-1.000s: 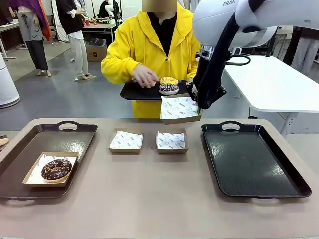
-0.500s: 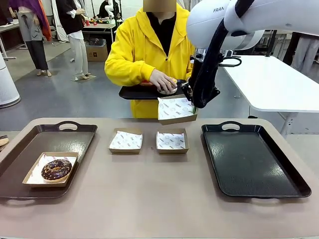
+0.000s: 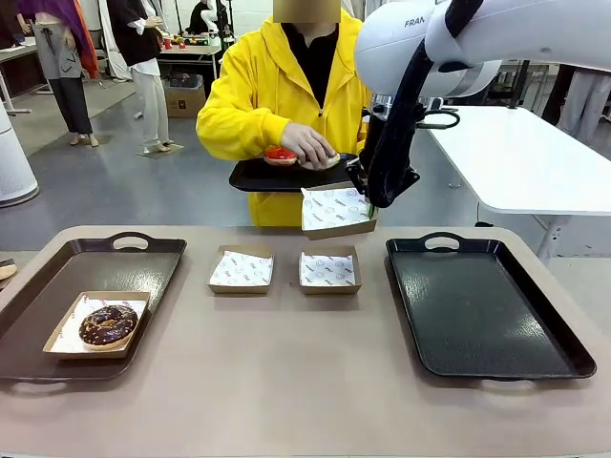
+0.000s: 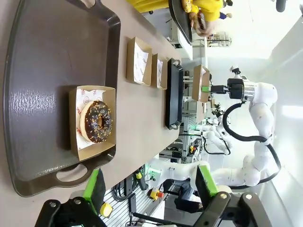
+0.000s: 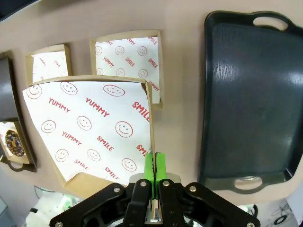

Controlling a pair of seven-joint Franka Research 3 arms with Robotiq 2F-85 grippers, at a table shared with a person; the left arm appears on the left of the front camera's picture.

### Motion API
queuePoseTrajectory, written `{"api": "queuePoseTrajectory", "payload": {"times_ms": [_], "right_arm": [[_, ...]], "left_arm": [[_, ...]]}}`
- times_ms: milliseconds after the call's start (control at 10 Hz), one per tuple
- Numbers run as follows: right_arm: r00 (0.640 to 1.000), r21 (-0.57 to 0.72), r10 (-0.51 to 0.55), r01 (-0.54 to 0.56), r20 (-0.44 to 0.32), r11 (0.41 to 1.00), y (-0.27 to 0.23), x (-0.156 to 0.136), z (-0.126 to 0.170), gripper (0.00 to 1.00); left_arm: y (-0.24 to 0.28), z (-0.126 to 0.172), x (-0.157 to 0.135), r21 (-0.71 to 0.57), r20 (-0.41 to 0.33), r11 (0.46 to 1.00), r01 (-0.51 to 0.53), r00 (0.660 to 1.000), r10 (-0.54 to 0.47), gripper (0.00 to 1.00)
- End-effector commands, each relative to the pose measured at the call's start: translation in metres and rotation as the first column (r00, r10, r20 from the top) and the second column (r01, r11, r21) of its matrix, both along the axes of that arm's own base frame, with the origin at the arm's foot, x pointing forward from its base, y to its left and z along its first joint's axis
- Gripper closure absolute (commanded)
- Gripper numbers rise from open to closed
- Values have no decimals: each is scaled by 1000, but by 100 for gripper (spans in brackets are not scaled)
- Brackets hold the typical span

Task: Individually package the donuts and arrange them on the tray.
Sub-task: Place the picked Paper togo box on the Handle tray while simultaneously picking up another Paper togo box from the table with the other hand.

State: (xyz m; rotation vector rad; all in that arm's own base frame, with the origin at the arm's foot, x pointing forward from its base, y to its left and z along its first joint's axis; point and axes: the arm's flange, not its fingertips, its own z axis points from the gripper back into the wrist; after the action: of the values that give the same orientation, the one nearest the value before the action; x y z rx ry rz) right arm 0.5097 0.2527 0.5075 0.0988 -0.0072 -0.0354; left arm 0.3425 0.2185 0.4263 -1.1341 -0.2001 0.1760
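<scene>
A dark sprinkled donut (image 3: 108, 324) lies in a paper-lined box on the left tray (image 3: 57, 277); in the left wrist view this donut (image 4: 97, 121) sits beyond my open left gripper (image 4: 150, 187), well clear of it. My right gripper (image 3: 372, 196) is shut on the rim of an empty lined box (image 3: 334, 210), held in the air by the person's small black tray (image 3: 258, 177). That tray carries a red donut (image 3: 280, 154). The person's hand (image 3: 310, 146) covers another donut there. The right wrist view shows my right gripper (image 5: 154, 163) pinching the box's (image 5: 90, 127) edge.
Two empty lined boxes (image 3: 241, 270) (image 3: 328, 270) sit side by side mid-table. An empty black tray (image 3: 482, 305) lies at the right. The person in yellow stands at the far edge. A white table (image 3: 535, 162) is behind on the right.
The right arm shifted the held box slightly left, toward the person's tray. The person's hand moved right over the donuts there, uncovering the red donut.
</scene>
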Motion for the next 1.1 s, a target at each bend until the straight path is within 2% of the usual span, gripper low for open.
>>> {"api": "queuePoseTrajectory", "payload": {"times_ms": [0, 1000], "right_arm": [[1000, 4, -5, 5, 0, 1000, -2, -3, 2, 100], [1000, 4, -5, 5, 0, 1000, -2, -3, 2, 100]], "left_arm": [[1, 0, -2, -9, 9, 1000, 5, 1000, -5, 0], [1, 0, -2, -9, 9, 1000, 5, 1000, -5, 0]]}}
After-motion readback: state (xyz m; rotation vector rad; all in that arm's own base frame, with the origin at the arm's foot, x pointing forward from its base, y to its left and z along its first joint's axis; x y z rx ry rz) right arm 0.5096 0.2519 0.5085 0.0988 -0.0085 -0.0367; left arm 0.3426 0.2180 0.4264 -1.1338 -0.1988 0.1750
